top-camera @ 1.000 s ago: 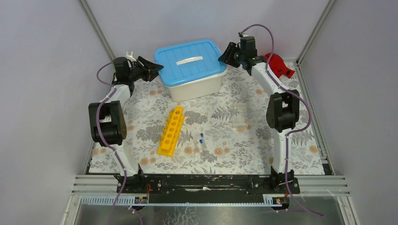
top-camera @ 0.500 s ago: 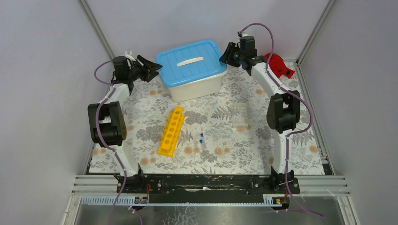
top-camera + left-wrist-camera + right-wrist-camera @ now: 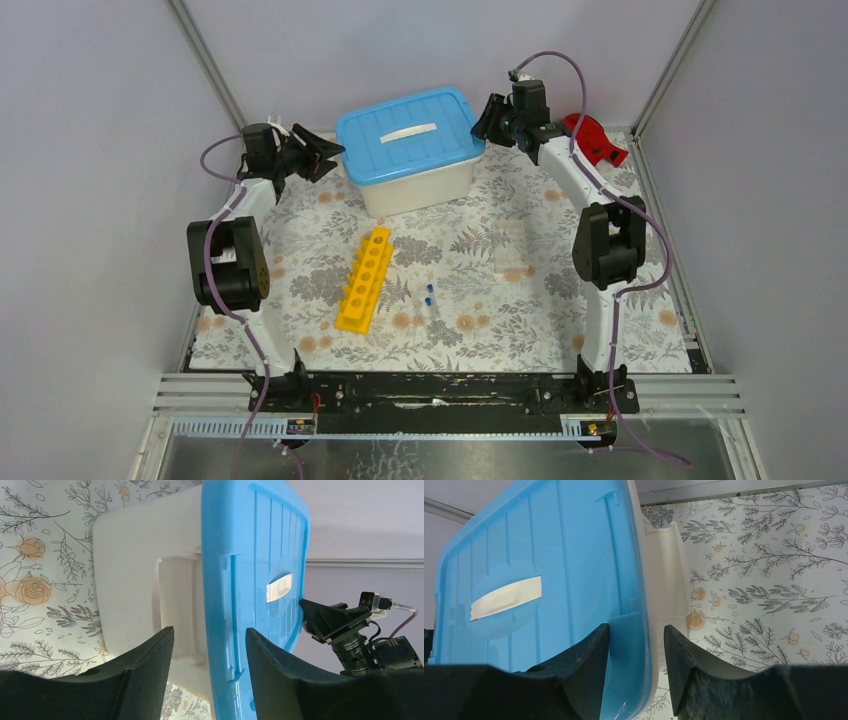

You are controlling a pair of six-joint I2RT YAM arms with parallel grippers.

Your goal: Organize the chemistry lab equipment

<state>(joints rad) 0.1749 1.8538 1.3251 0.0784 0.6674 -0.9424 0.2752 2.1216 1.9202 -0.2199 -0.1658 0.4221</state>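
The yellow test-tube rack (image 3: 366, 278) lies on the floral mat left of centre. Two tiny blue-capped tubes (image 3: 429, 293) lie just right of it. No black wire ring stand shows. My left gripper (image 3: 327, 154) is open at the left end of the white tub; in the left wrist view (image 3: 210, 636) its jaws straddle the blue lid's edge (image 3: 235, 630) without closing. My right gripper (image 3: 482, 118) is open at the tub's right end; in the right wrist view (image 3: 636, 630) the lid's rim (image 3: 631, 645) sits between its jaws.
The white tub with the blue lid (image 3: 408, 140) stands at the back centre. A red cloth (image 3: 592, 138) lies at the back right behind the right arm. A faint clear item (image 3: 510, 248) lies on the mat right of centre. Frame posts stand at both back corners.
The tub's lid has shifted slightly to the right. Both grippers have stayed at its ends.
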